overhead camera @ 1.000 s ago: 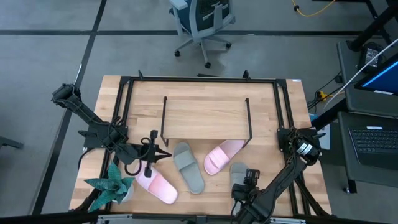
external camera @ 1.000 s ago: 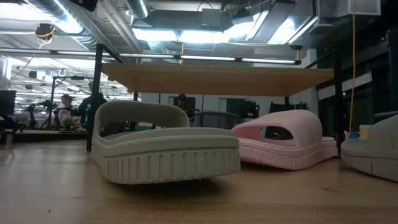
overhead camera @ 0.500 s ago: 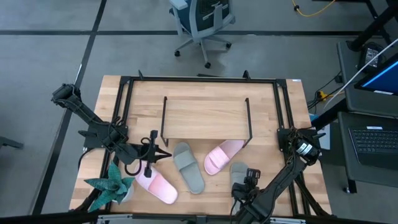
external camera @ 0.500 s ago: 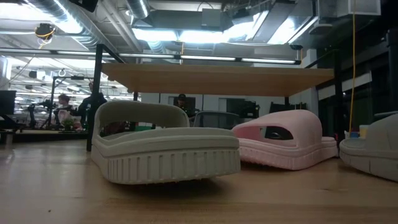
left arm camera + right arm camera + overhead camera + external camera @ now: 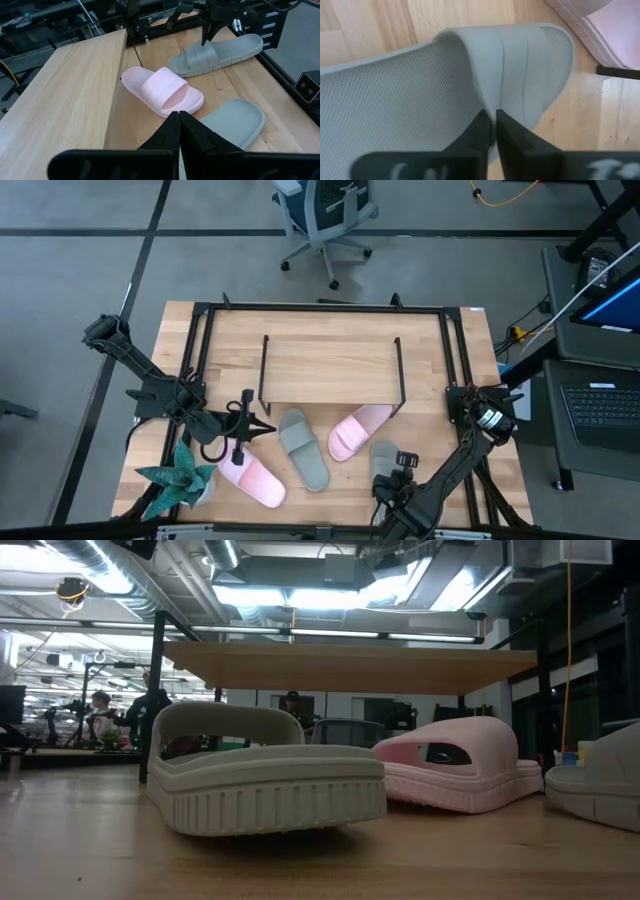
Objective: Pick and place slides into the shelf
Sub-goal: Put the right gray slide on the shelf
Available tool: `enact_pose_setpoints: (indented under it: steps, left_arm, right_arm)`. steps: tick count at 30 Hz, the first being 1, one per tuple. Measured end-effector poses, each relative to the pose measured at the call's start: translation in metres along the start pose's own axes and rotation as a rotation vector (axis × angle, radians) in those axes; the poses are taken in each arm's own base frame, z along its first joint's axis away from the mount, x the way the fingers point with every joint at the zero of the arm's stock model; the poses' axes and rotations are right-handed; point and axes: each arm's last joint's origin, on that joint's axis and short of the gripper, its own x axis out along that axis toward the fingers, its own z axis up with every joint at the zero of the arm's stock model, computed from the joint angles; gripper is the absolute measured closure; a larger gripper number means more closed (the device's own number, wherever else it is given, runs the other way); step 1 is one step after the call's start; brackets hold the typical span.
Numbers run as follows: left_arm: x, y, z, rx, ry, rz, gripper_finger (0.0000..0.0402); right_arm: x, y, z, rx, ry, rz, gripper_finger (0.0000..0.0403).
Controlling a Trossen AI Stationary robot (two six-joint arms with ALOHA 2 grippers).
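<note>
The right wrist view shows what the overhead picture hides: the right pincer (image 5: 493, 131) has its fingers pinched nearly together on the edge of the wide strap of a grey-green slide (image 5: 420, 85). From above, this slide (image 5: 383, 460) lies near the bench's (image 5: 330, 340) front edge, toward the right corner.

The left pincer (image 5: 178, 131), fingers together and empty, hovers at the front left over a pale pink slide (image 5: 251, 477). Its wrist view looks across to the second pink slide (image 5: 162, 91), which from above lies with its end under the shelf's (image 5: 330, 370) right front corner, and to the second grey-green slide (image 5: 232, 122) lying mid-front between the two pink ones.

The low view shows the shelf board (image 5: 340, 667) bare underneath. A teal star-shaped plant (image 5: 175, 477) stands at the front left corner. No writing is legible.
</note>
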Motion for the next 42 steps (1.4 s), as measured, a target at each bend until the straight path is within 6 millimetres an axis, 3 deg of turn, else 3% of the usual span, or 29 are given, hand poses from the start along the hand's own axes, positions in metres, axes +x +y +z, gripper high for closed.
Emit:
enact_pose_setpoints:
  steps: [13,23,33,38,42]
  left_arm:
    - [0.0,0.0,0.0,0.0,0.0,0.0,0.0401]
    - [0.0,0.0,0.0,-0.004,0.0,0.0,0.0401]
    - [0.0,0.0,0.0,-0.028,0.001,0.0,0.0401]
    - [0.0,0.0,0.0,-0.029,0.001,0.0,0.0401]
    - [0.0,0.0,0.0,-0.042,0.001,0.0,0.0401]
  right_arm:
    - [-0.008,0.0,0.002,0.002,0.003,0.006,0.0391]
    - [-0.059,-0.013,0.013,0.001,-0.037,0.013,0.0391]
    - [-0.125,-0.027,0.031,-0.095,-0.309,0.132,0.0391]
    - [-0.142,-0.035,0.036,-0.181,-0.439,0.086,0.0391]
    - [-0.142,-0.041,0.044,-0.244,-0.504,-0.003,0.0391]
